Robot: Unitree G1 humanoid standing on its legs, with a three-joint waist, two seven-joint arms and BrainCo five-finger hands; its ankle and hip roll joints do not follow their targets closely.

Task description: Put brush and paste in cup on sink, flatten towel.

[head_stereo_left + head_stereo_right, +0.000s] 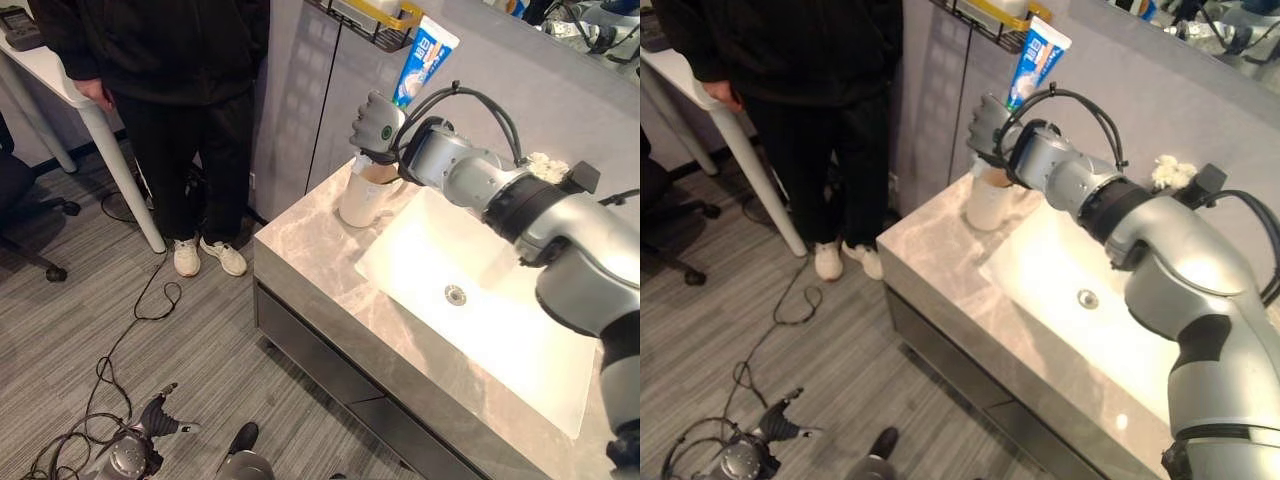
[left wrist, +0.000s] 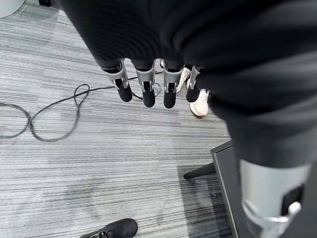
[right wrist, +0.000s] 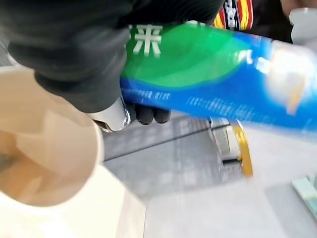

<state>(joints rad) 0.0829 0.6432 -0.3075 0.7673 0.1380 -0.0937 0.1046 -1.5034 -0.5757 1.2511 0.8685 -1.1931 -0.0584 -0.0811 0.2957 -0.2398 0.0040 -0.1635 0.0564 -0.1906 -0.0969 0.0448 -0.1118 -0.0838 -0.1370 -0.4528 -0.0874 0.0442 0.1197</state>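
Marble-topped sink counter [image 1: 300,250] with white basin [image 1: 480,300] was seen against grey wall. Person in dark clothes [image 1: 170,90] stood beside counter. Cream cup [image 1: 365,195] stood on counter's far corner, beside basin. Right hand [image 1: 375,125] was held just above cup, fingers curled round blue-and-white paste tube [image 1: 423,60], tube angled upward. Left hand [image 2: 148,84] hung low over floor, fingers straight, nothing held.

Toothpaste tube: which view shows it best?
Left eye view: the toothpaste tube stands whole above the cup, held in the right hand. The right eye view matches. The right wrist view shows a close section. The left wrist view faces the floor.
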